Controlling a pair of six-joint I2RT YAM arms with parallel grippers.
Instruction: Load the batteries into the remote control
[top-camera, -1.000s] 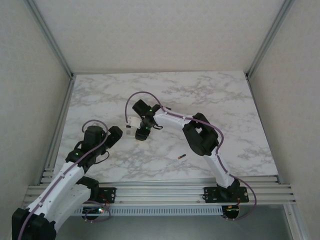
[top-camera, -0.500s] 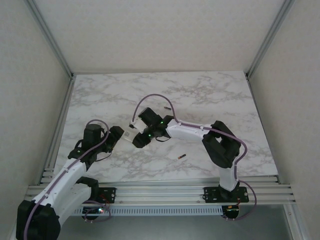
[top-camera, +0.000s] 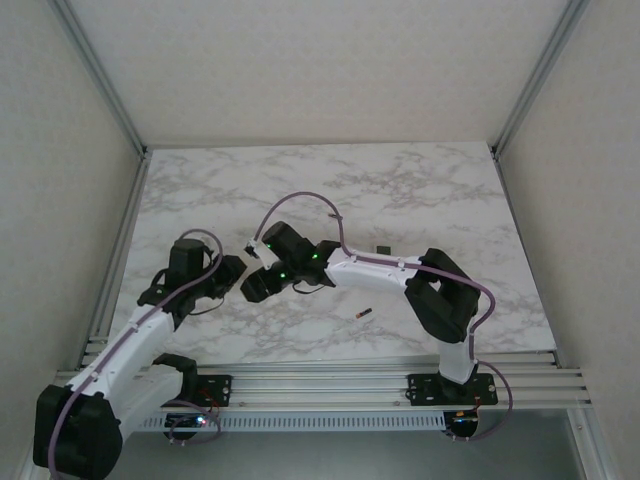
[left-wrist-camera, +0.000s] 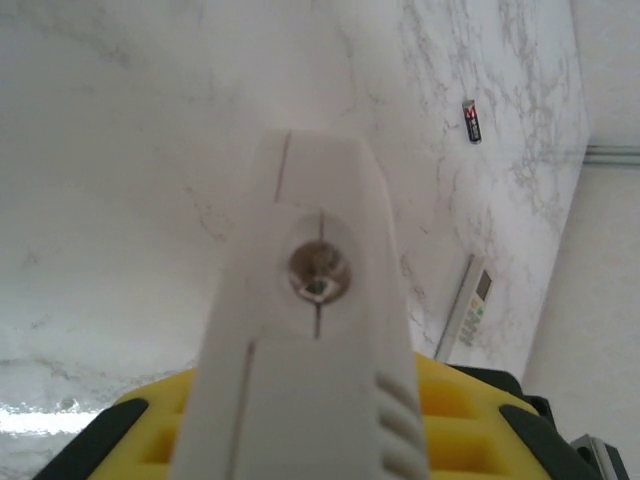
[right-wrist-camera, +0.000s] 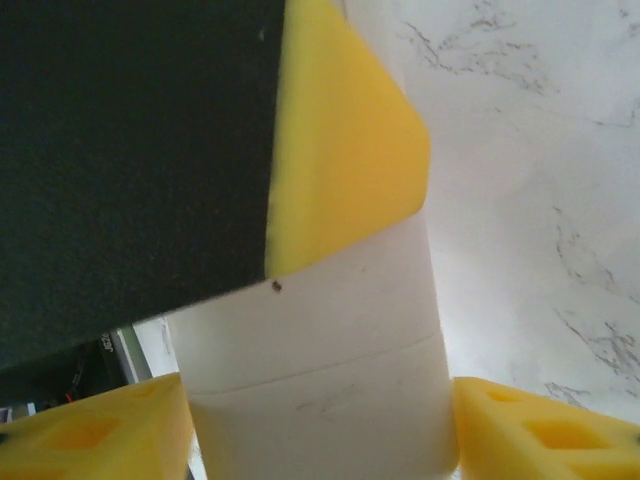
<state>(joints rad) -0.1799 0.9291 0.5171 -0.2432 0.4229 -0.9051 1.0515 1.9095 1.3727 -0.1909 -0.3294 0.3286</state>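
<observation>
One battery (top-camera: 363, 314) lies loose on the tabletop (top-camera: 450, 200), nearer than the held remote (left-wrist-camera: 310, 330) and well to its right, probably waiting its turn. The remote is raised between both arms, apparently for a handover. The left fingers (left-wrist-camera: 150, 445) are clenched on it. The right fingers (right-wrist-camera: 540, 430) flank its sides, but I cannot tell whether they grip or loosen. A second remote (left-wrist-camera: 470, 305) lies well to its right, partly under the right arm. The small dark thing (top-camera: 381, 248) there is the second remote's end. Count: two remotes, one clear battery.
</observation>
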